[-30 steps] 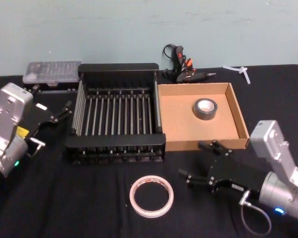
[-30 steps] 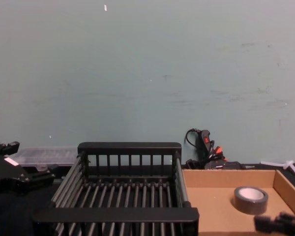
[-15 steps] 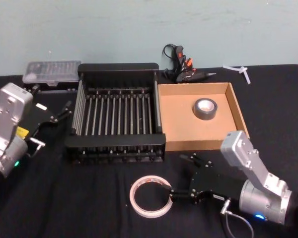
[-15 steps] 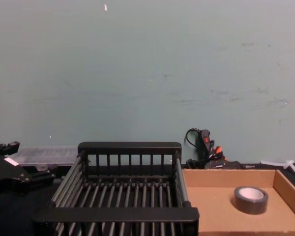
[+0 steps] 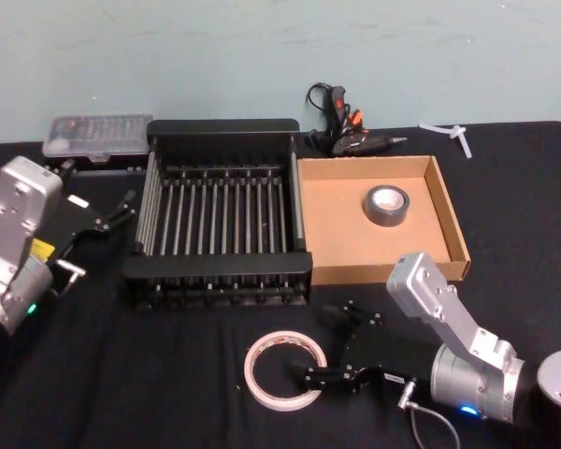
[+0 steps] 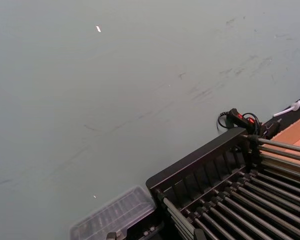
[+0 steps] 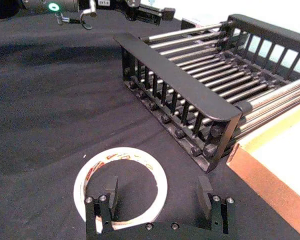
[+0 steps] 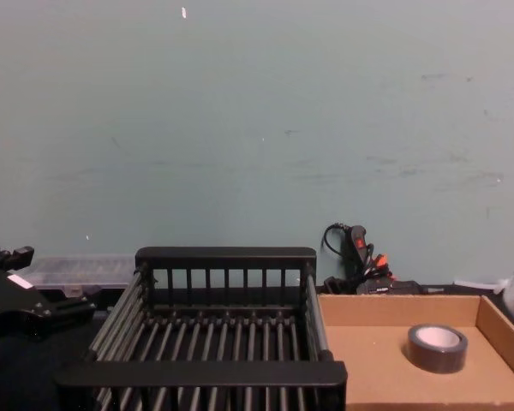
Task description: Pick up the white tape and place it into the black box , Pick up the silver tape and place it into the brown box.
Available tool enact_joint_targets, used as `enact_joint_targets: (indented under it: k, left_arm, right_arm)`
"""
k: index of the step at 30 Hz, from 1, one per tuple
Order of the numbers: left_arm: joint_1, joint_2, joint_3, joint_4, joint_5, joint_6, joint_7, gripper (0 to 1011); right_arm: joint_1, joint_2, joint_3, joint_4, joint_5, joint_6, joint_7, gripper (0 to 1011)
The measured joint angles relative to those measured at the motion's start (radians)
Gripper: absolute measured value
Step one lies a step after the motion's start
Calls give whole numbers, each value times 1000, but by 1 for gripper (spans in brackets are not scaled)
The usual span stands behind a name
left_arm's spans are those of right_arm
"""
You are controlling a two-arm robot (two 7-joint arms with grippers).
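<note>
The white tape (image 5: 252, 369) lies flat on the black cloth in front of the black box (image 5: 215, 265). My right gripper (image 5: 325, 348) is open and low at the ring's right side. In the right wrist view one finger (image 7: 110, 190) stands over the hole of the white tape (image 7: 121, 153) and the other finger (image 7: 205, 192) outside it, so they straddle the band. The silver tape (image 5: 386, 205) sits inside the brown box (image 5: 341, 224), toward its back right. My left gripper (image 5: 112, 213) is parked open left of the black box.
A glue gun (image 5: 341, 126) lies behind the boxes, a clear plastic case (image 5: 98, 136) at the back left, a white plastic piece (image 5: 453, 133) at the back right. The brown box touches the black box's right side. Bare cloth lies left of the white tape.
My right gripper has moved left and down from the brown box's front wall to the white tape, and now straddles its rim. The left arm and both tapes stayed put.
</note>
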Motion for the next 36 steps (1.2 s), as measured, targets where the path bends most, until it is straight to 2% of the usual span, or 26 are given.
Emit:
enact_joint_targets:
  k: [17, 36]
  left_arm:
    - [0, 0, 0, 0, 0, 0, 0, 1001]
    - [0, 0, 0, 0, 0, 0, 0, 1001]
  right_arm:
    - [40, -34, -28, 47, -19, 41, -15, 1002]
    - [49, -43, -36, 56, -18, 55, -17, 1002]
